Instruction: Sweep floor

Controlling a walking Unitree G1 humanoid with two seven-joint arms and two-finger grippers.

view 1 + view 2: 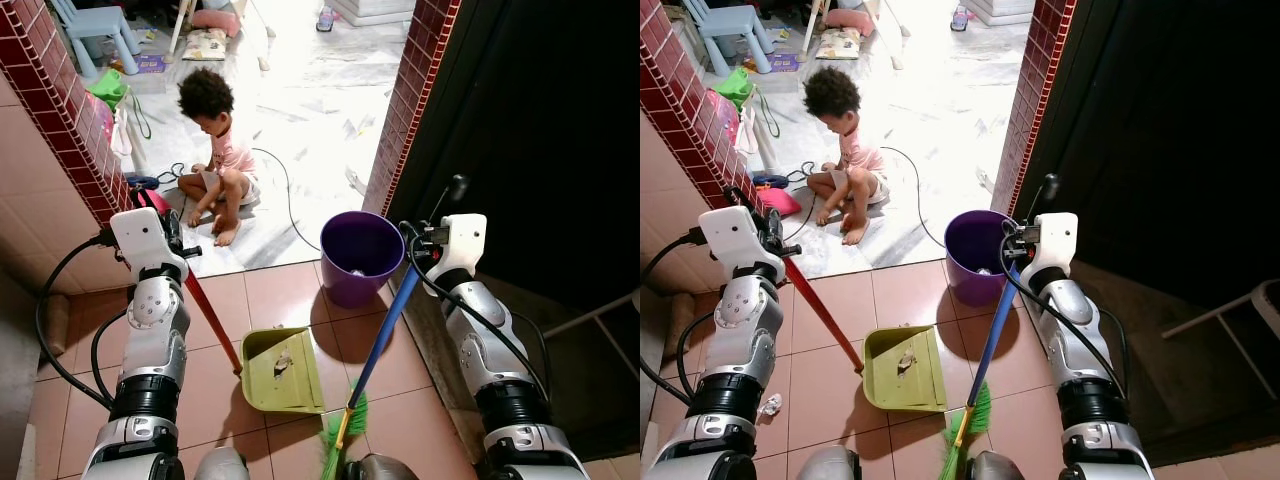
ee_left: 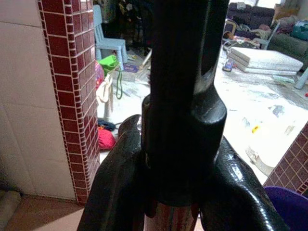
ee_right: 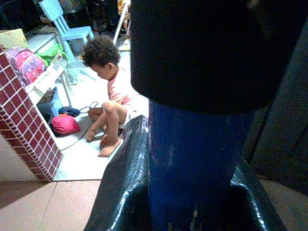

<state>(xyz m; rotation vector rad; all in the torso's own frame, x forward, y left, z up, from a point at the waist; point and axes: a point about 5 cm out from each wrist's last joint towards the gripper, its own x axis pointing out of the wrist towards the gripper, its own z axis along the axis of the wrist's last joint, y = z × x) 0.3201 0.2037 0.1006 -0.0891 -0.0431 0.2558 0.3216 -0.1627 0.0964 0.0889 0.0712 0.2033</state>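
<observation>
- Head view: dustpan (image 1: pixel 282 368) on floor tiles, bits inside; broom (image 1: pixel 345 432) bristles just beside it; purple bucket (image 1: pixel 360 256) near. Judged: collecting done, tipping into bucket next.
- Left wrist: left gripper (image 2: pixel 180 202) clamped on dustpan handle (image 2: pixel 180 91).
- Right wrist: right gripper (image 3: pixel 192 197) clamped on broom handle (image 3: pixel 195 163).

a lived-in home, tiled floor (image 1: pixel 280 290), child's plastic chair (image 1: pixel 98 28), scattered toys (a person (image 1: pixel 218 160) sitting)

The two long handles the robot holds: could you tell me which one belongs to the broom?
The blue handle in the right hand; it ends in green bristles. The red handle in the left hand runs to the yellow-green dustpan.
</observation>
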